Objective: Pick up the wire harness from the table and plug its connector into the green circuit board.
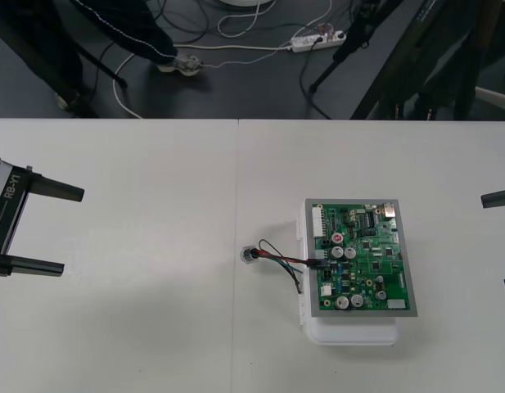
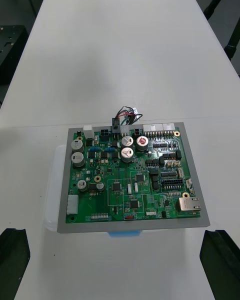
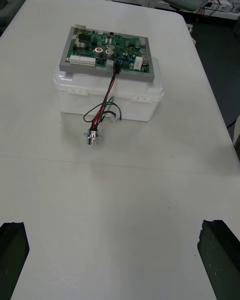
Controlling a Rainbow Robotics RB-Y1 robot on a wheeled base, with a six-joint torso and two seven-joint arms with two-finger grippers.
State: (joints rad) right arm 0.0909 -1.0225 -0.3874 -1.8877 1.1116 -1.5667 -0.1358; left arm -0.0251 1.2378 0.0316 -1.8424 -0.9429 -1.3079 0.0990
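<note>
**Wire harness [image 1: 281, 259] plugged into green circuit board [image 1: 362, 262]; both arms parked**
The plug [image 2: 116, 128] sits in the board's edge nearest the left arm, and the socket [image 1: 250, 255] hangs in the air just beside that edge. The left jaws and right jaws stand spread, well apart from the board on either side (neither holds anything). Judged step: confirm the plug is fully seated, keep both arms clear of the wires, and do not tug the socket.

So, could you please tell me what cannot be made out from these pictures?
- Right gripper: front view, cut off by the right edge; two open fingertips show.
- Left gripper: front view, body cut off by the left edge.
- Plug: at the edge of the board, too small in any view to tell whether fully seated.
- Base: right wrist view, mostly hidden under the board.
</note>
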